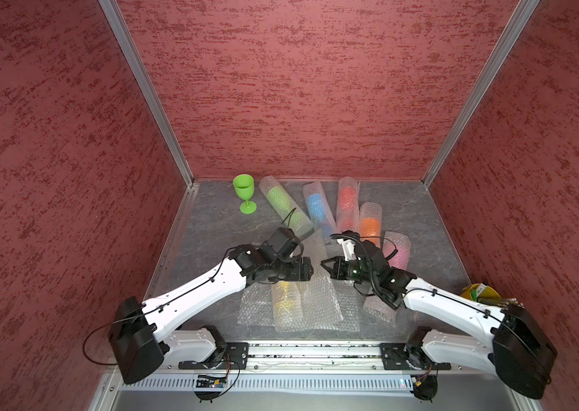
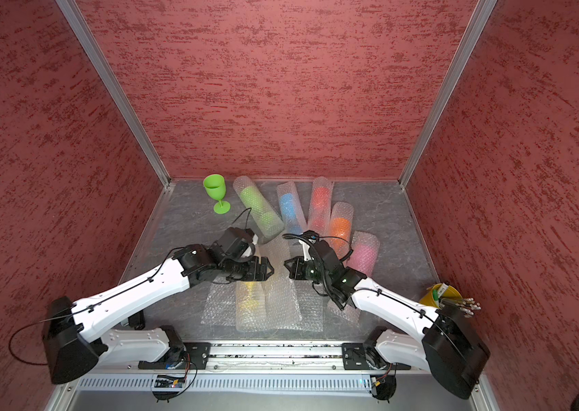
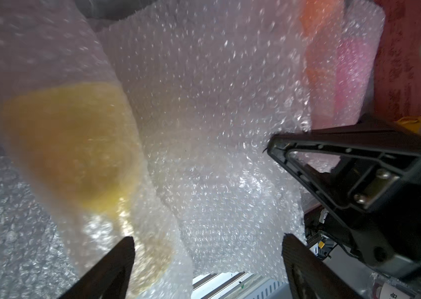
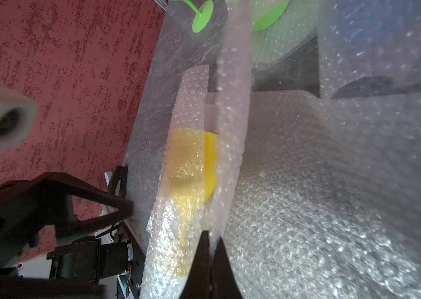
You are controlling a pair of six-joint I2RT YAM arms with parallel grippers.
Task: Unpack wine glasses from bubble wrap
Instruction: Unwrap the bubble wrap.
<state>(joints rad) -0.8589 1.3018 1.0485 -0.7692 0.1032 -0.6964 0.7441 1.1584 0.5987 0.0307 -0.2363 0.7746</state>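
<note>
A bare green wine glass (image 1: 244, 194) stands upright at the back left. Five more glasses lie in bubble wrap rolls: green (image 1: 282, 206), blue (image 1: 316, 208), red (image 1: 348, 203), orange (image 1: 370, 224) and pink (image 1: 398, 254). Near the front, a yellow wine glass (image 1: 286, 302) (image 4: 191, 165) lies in half-opened bubble wrap (image 1: 316, 306). My right gripper (image 4: 212, 236) (image 1: 323, 264) is shut on a raised edge of that bubble wrap (image 4: 232, 129). My left gripper (image 3: 207, 239) (image 1: 311, 270) hangs open just above the yellow glass (image 3: 75, 145), facing the right gripper, with nothing between its fingers.
A yellow bucket (image 1: 476, 293) with pencils stands at the front right, behind my right arm. Flat bubble wrap sheets (image 2: 281, 313) lie spread over the grey table (image 1: 217, 220) near its front edge. Red walls close in three sides.
</note>
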